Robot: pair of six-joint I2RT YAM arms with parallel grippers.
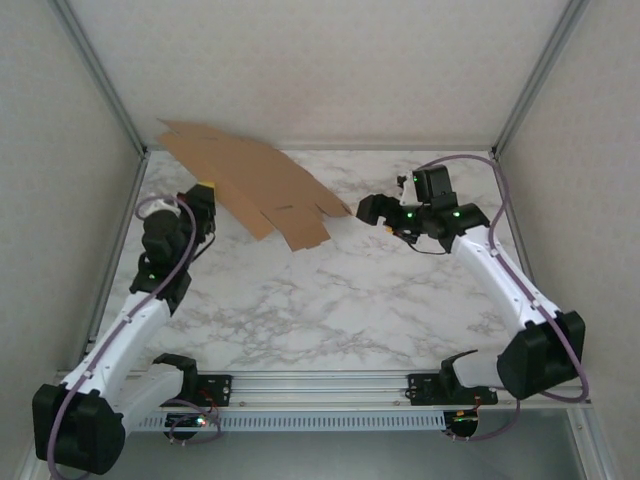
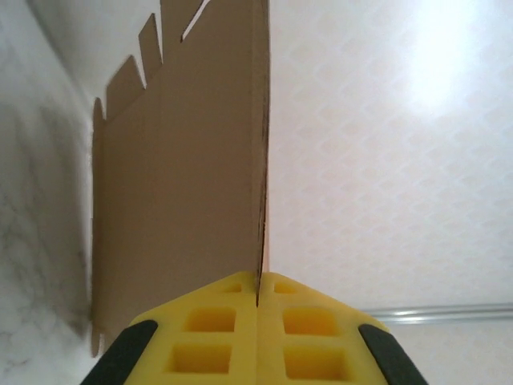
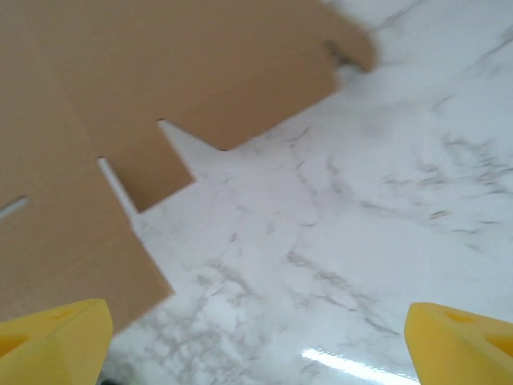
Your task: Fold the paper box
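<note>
The paper box [image 1: 250, 180] is a flat brown die-cut cardboard sheet with flaps and slits, held tilted over the far left of the marble table. My left gripper [image 1: 203, 192] is shut on its near left edge; in the left wrist view the sheet [image 2: 184, 176] runs edge-on straight into the closed yellow pads [image 2: 216, 337]. My right gripper [image 1: 368, 209] stands open just right of the sheet's right flaps, apart from them. In the right wrist view its yellow fingertips [image 3: 56, 337] sit wide apart with bare marble between, and the sheet [image 3: 160, 88] lies ahead and to the left.
The marble table [image 1: 350, 290] is walled by white panels with metal corner posts [image 1: 100, 80] at left and right. A metal rail [image 1: 330, 385] runs along the near edge between the arm bases. Open tabletop lies in the middle and right.
</note>
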